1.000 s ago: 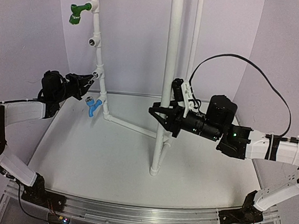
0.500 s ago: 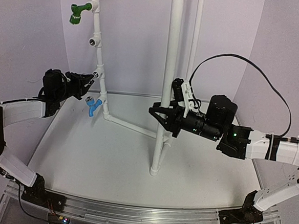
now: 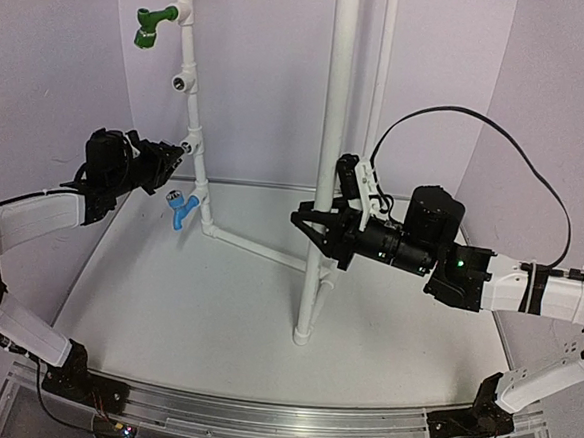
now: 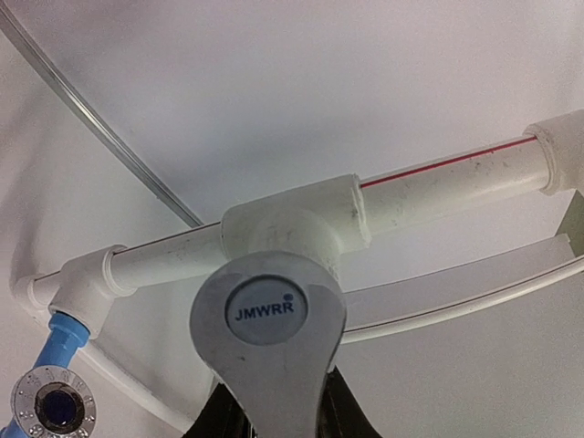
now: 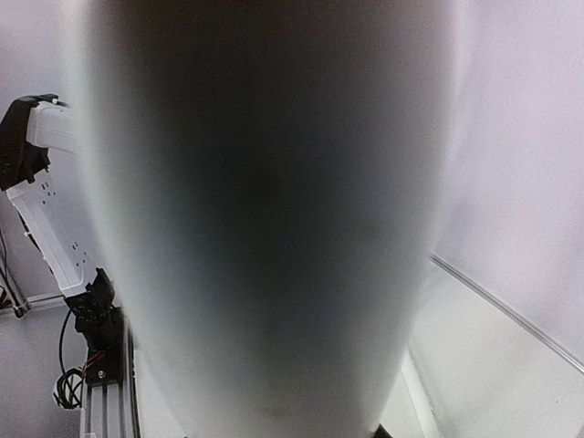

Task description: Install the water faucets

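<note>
The left claw [image 3: 163,167] is clamped on the silver faucet [image 4: 267,351]. The wrist view shows the faucet's capped head pressed against the mouth of a white tee fitting [image 4: 294,226] on the slanted pipe. Over the last second this claw has risen slightly and closed in on the pipe, which suggests the faucet is being seated or threaded rather than carried.

The blue faucet [image 3: 180,209] already sits in the tee just below, leaving little room on that side. The green faucet [image 3: 150,25] hangs well above, with an empty fitting [image 3: 184,79] between them. The side wall lies close behind the left arm, and the open desk [image 3: 196,303] lies nearer the bases.

The right claw [image 3: 317,233] has not moved. It straddles the upright pole [image 3: 336,102], but whether it grips the pole cannot be told.
</note>
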You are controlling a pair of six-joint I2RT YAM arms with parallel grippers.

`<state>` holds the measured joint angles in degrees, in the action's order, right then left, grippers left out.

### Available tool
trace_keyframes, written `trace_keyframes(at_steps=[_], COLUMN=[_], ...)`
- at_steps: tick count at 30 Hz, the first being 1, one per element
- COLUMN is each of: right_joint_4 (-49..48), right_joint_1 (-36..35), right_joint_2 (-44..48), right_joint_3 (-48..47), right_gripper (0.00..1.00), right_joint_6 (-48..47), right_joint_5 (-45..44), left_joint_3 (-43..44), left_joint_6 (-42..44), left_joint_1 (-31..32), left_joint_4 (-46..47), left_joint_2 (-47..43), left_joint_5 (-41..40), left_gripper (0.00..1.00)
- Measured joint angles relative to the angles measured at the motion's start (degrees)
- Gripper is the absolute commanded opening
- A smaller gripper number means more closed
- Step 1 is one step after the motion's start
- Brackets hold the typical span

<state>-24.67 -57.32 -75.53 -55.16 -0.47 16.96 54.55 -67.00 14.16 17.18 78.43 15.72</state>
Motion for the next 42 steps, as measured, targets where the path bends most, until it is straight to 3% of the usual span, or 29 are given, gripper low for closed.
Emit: trace_keyframes(at_steps=[42], right_joint_4=[0.02], right_joint_1=[0.02], right_joint_2=[0.0], right_joint_3=[0.0], right_gripper=[0.0], right_joint_6=[0.46], right_joint_5=[0.32], left_joint_3=[12.37], left_joint_6=[35.02], left_joint_1=[9.07], left_joint_4=[-21.71], left_joint_2=[2.01], left_joint_5=[-22.2], left_gripper=[0.0])
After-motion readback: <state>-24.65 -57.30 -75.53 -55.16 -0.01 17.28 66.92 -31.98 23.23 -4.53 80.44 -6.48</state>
